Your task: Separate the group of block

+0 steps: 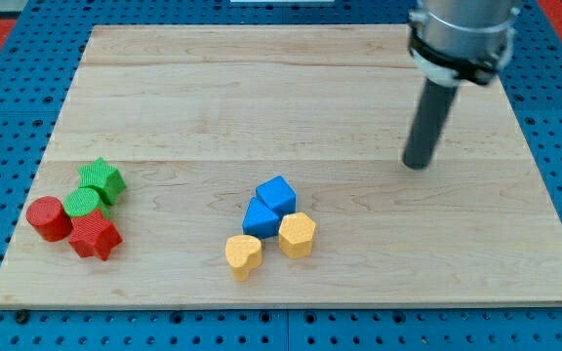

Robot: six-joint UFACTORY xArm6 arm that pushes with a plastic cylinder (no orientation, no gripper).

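My tip (417,164) rests on the wooden board (291,88) at the view's right, well apart from every block. Near the bottom middle a tight group holds a blue cube (277,194), a second blue block (260,217), a yellow hexagonal block (298,234) and a yellow heart-shaped block (243,255). At the view's lower left a second group holds a green star block (101,180), a green cylinder (82,204), a red cylinder (48,218) and a red star block (95,236), all touching.
The board lies on a blue perforated base (8,127) that shows around its edges. The arm's grey body (460,34) hangs over the board's top right.
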